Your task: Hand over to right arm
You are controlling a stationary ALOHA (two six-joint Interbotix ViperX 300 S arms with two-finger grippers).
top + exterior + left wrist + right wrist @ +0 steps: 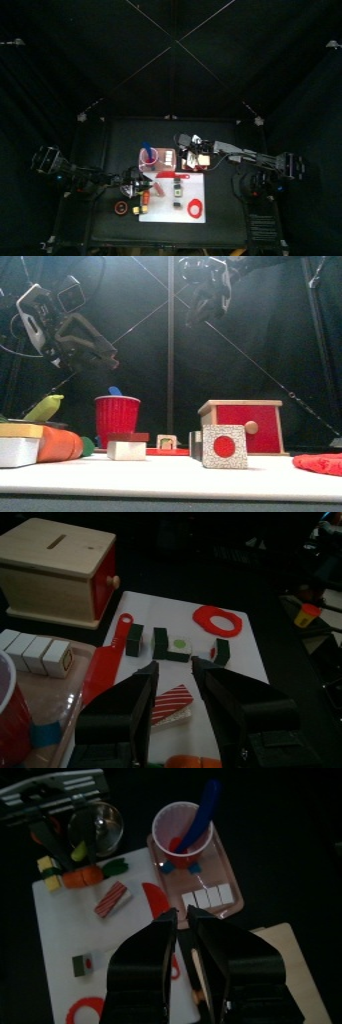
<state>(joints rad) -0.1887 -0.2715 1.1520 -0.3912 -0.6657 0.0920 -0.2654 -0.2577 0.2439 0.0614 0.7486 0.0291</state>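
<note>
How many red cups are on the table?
1. The red cup stands toward the table's left, with a blue stick poking out of it, next to the white blocks. Another could hide behind the wooden box, but none shows from above.

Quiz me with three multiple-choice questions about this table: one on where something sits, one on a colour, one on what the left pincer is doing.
1. Where is the blue stick?
A. In the red cup
B. On the wooden box
C. Inside the ring

2. What colour is the ring lying on the white mat?
A. Green
B. Yellow
C. Red

3. How do the left pincer's jaws stand?
A. Shut on the cup
B. Apart, above the mat
C. Out of sight

Answers:
1. A: the blue stick pokes out of the red cup.
2. C: the ring shows red against the white mat.
3. B: the left pincer shows a clear gap between its jaws.
</note>
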